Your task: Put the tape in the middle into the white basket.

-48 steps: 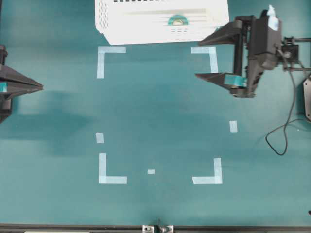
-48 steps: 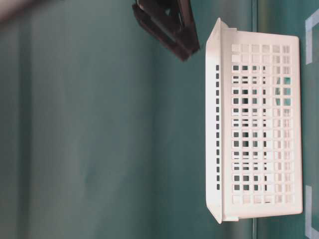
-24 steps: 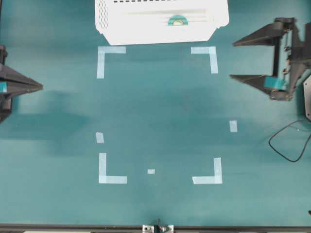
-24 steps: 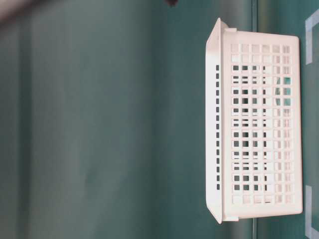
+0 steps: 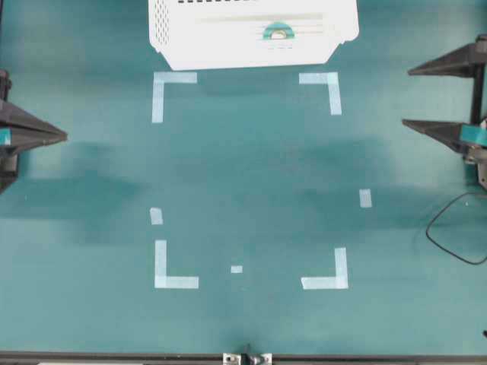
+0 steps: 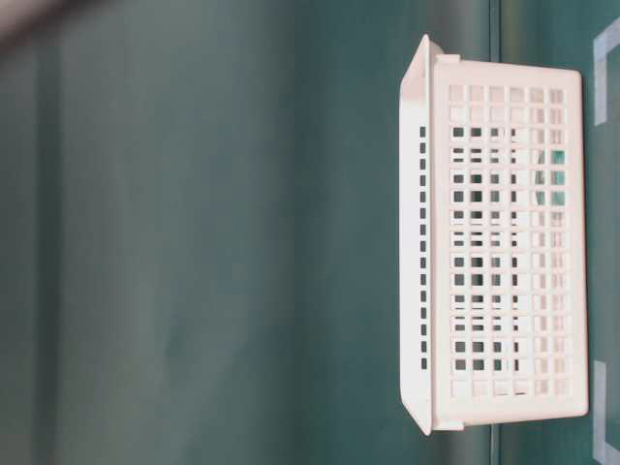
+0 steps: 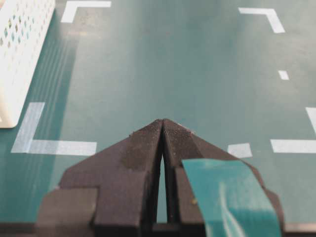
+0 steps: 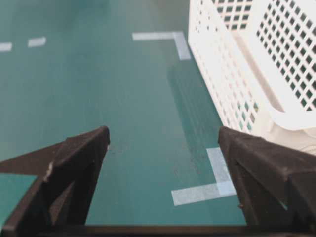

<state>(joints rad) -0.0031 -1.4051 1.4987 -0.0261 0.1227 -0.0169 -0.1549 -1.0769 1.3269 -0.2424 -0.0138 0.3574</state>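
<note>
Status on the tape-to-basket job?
Done: the tape lies inside the basket, seen from overhead. In hand: nothing; the right tool is open and empty at the right edge, the left tool shut at the left. Left: nothing visible for the placement itself.

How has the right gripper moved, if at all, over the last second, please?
Yes. The right gripper, open and empty, has drawn back to the overhead view's right edge, away from the white basket, where the tape lies.

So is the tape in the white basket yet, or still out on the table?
In. The tape lies inside the white basket in the overhead view, with nothing touching it.
</note>
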